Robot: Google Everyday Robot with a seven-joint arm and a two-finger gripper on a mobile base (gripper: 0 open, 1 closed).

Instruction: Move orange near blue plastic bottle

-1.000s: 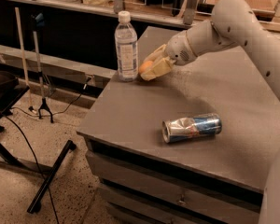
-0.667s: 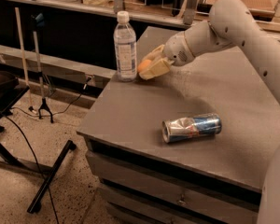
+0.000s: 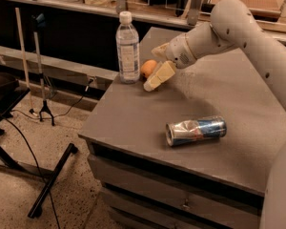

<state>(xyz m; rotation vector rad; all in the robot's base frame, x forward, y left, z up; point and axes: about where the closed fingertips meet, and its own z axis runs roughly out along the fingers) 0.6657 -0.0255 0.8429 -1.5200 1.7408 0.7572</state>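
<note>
The orange (image 3: 148, 68) sits on the grey table (image 3: 133, 123) at its far left corner, just right of the blue plastic bottle (image 3: 127, 49), almost touching it. The bottle stands upright with its white cap on. My gripper (image 3: 152, 69) reaches in from the right, low over the table. Its fingers (image 3: 158, 76) are spread apart, one on each side of the orange, and do not press on it. The white arm (image 3: 229, 27) runs off to the upper right.
A crushed silver-and-blue can (image 3: 196, 130) lies on its side near the table's front. The table's left edge is close to the bottle. A black stand (image 3: 43, 109) and cables are on the floor to the left. A shelf runs behind.
The gripper covered the orange next to the bottle before. Now its fingers have spread, and the orange shows on the table.
</note>
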